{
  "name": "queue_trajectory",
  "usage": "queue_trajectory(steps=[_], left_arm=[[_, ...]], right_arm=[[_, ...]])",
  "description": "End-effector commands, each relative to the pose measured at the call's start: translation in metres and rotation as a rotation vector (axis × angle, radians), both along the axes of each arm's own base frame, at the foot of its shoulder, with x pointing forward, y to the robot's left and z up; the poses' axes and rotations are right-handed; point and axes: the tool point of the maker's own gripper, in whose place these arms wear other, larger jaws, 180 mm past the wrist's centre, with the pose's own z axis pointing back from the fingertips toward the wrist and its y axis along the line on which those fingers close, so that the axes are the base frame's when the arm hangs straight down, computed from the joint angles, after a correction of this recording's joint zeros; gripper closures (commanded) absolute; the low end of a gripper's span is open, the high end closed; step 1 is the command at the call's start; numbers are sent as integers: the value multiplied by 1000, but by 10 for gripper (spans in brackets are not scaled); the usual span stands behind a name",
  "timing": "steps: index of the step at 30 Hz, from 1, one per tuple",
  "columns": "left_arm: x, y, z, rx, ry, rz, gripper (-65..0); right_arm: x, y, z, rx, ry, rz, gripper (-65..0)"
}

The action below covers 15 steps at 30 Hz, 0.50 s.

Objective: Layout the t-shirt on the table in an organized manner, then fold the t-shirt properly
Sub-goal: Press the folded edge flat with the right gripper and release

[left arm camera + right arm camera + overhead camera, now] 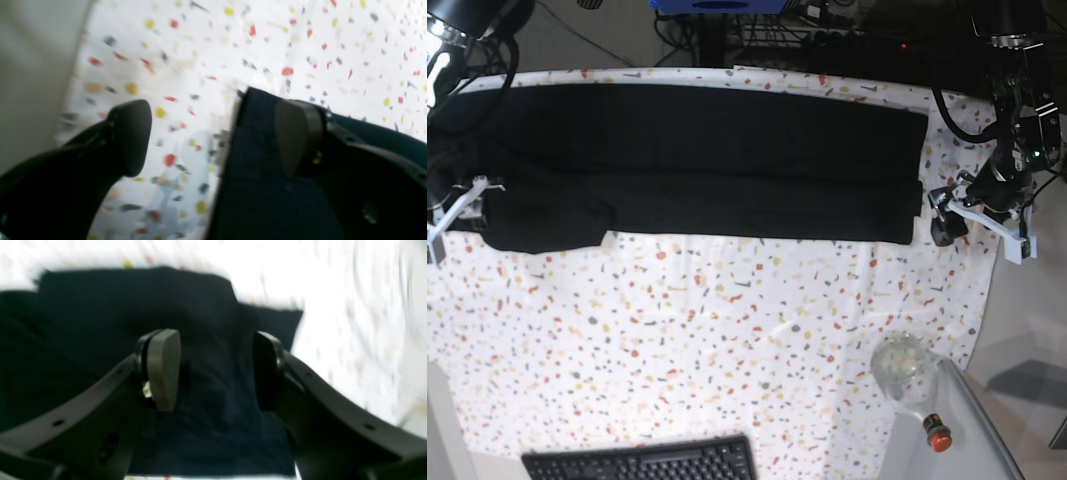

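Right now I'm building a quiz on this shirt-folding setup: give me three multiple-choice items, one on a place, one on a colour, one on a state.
1. Where does the t-shirt lie on the table?
A. along the far edge
B. at the near edge
C. on the keyboard

2. What colour is the bottle cap?
A. blue
B. red
C. green

3. How does the left gripper stand?
A. shut on cloth
B. open
C. out of view

Answers: 1 A, it spans the far side; 2 B, a red cap shows; 3 B, fingers wide apart at the shirt's edge.
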Motion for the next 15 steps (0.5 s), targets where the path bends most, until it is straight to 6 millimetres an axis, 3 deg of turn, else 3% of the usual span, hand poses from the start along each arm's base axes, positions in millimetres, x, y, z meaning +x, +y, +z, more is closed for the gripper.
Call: queue_trajectory(steps=[1, 2, 4, 6, 8, 13, 15], left_arm=[[-1, 13, 9, 24, -24, 22, -551], [-5, 19, 9, 28, -22, 38, -541], [-19, 28, 5, 29, -4, 71, -449], [-28, 34, 2, 23, 1, 105, -257], [-37, 41, 1, 23, 7, 137, 0], [-53, 60, 1, 41, 20, 187, 0], [-54, 62, 2, 46, 22, 189, 0]], right_arm=[[2, 1, 2, -18, -1, 20, -317], [9, 8, 3, -14, -8, 43, -317], [26, 24, 1, 12, -25, 86, -315], [48, 30, 0, 31, -39, 114, -314], [57, 34, -5, 39, -13, 134, -314], [39, 35, -19, 39, 58, 137, -302], [31, 37, -32, 61, 79, 132, -237]])
